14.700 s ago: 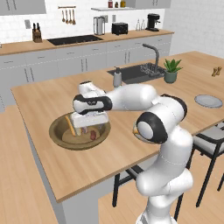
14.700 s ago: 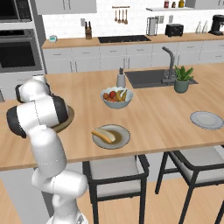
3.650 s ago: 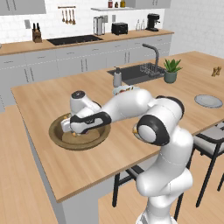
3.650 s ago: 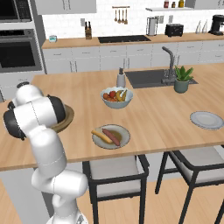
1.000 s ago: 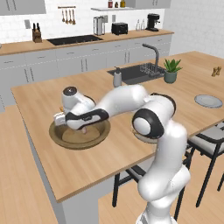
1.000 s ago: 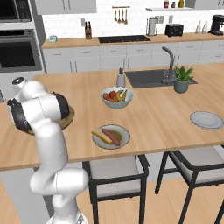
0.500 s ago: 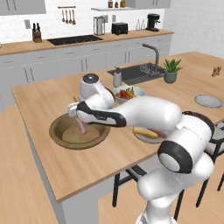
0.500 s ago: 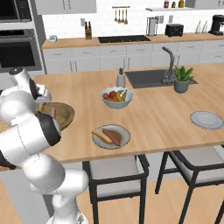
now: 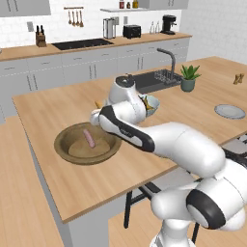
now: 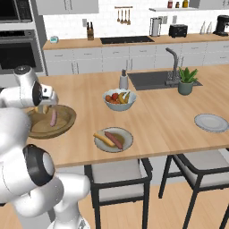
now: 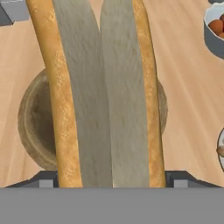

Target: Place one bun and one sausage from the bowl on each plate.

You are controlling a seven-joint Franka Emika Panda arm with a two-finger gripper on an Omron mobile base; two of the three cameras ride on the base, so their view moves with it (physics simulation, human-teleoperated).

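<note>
Bun (image 11: 103, 87), unmarked by any writing, is pinched in the tool above the bowl (image 11: 33, 131).

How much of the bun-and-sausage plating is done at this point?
Done: the near plate already holds a bun and a sausage. In hand: the hand grips a second bun above the bowl. Left: carry that bun to the far plate, which is bare, then take the sausage lying in the bowl there.
</note>
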